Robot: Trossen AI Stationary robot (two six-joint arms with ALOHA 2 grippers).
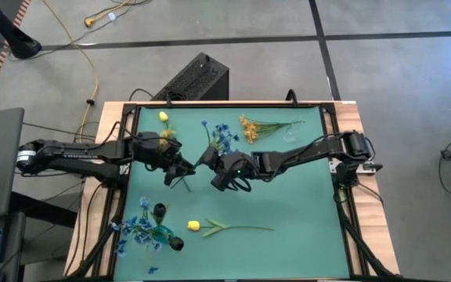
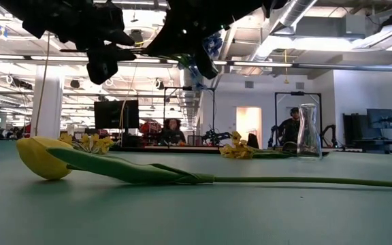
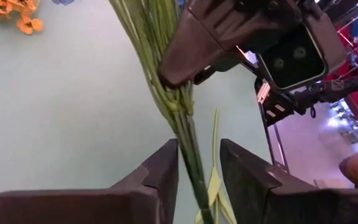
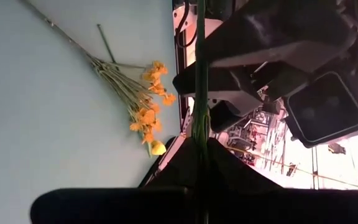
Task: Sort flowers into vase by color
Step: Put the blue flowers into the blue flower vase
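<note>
Looks like a handoff mid-air over the bench [image 1: 304,196]: right gripper [image 1: 219,168] fingers clamped on the blue flower's [image 1: 222,138] stem, left gripper [image 1: 180,170] fingers apart around it, not gripping yet.

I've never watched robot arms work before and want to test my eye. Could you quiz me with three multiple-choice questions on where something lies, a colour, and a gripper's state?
1. Where does the yellow tulip lie?
A. on the mat's near part
B. inside the glass vase
C. on the floor

2. What colour are the blossoms of the flower stem both grippers meet at?
A. red
B. blue
C. white

3. The right gripper is:
A. wide open
B. out of sight
C. shut on the stem

Answers: 1 A, it lies flat on the mat. 2 B, blue cluster in the high view. 3 C, fingers clamp the stem.
</note>
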